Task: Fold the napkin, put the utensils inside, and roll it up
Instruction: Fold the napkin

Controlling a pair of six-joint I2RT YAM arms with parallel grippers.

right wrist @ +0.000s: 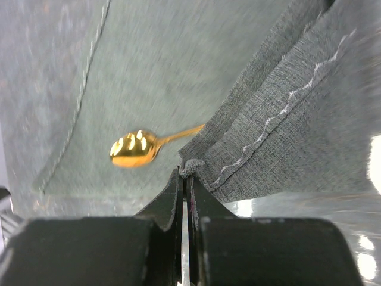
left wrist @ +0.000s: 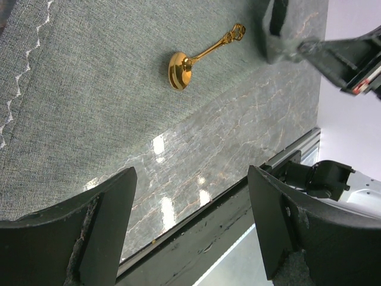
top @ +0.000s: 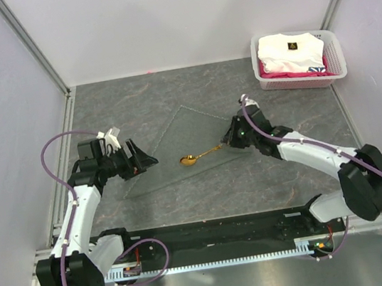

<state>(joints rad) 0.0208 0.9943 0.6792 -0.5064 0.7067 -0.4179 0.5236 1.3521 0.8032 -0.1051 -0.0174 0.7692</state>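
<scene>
The grey-green napkin lies folded into a triangle on the grey tabletop. The gold spoon lies on it near its front edge, bowl to the left. My right gripper is shut on the napkin's right corner and lifts it, so the cloth hangs beyond the spoon's handle. My left gripper is open and empty, hovering over the napkin's left corner. In the left wrist view the spoon lies on the napkin ahead of the left gripper.
A pink and white basket at the back right holds a folded white garment. White walls with metal rails enclose the table. The black base rail runs along the near edge.
</scene>
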